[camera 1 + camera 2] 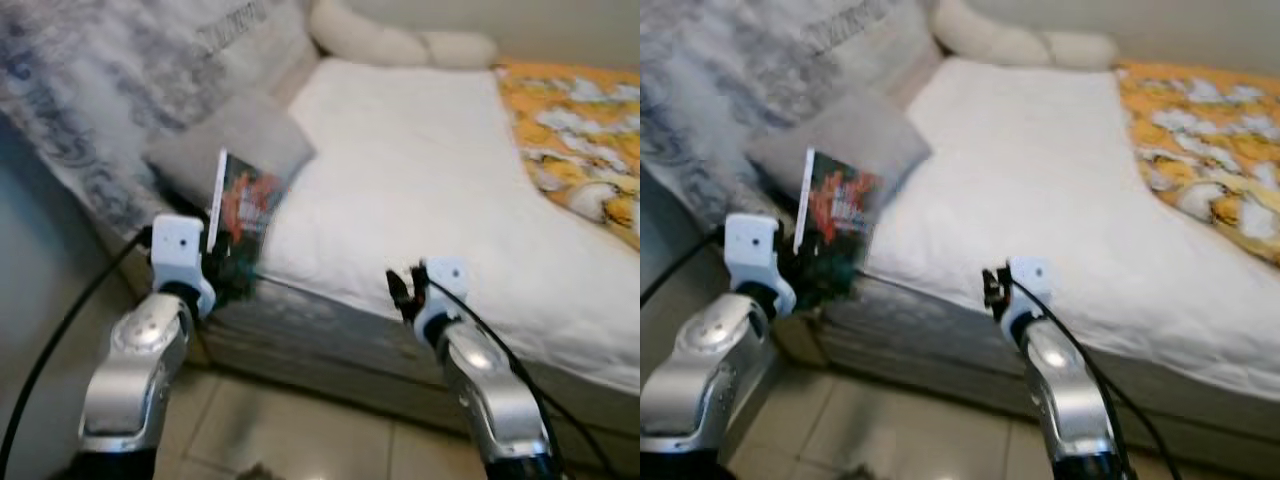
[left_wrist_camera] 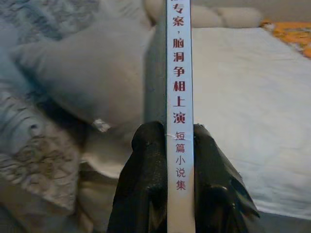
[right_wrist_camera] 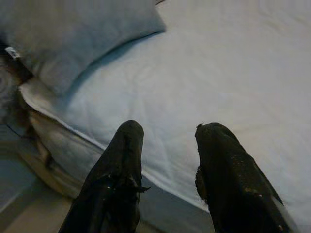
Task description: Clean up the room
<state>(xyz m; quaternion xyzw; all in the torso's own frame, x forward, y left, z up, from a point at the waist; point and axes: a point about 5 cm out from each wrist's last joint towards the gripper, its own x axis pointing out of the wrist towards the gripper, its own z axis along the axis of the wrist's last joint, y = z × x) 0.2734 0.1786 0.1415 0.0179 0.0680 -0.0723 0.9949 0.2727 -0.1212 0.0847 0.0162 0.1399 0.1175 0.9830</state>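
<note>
- The left gripper (image 2: 180,145) is clamped on a thin book (image 1: 238,215), one black finger on each side of its white spine.
- The book stands upright at the corner of the bed (image 1: 420,170), in front of a grey pillow (image 1: 235,145).
- Its cover is dark with red and orange artwork; the spine carries red Chinese characters.
- The right gripper (image 3: 167,133) hovers over the white mattress edge, fingers apart and holding nothing.
- An orange patterned blanket (image 1: 575,130) lies on the far side of the bed.
</note>
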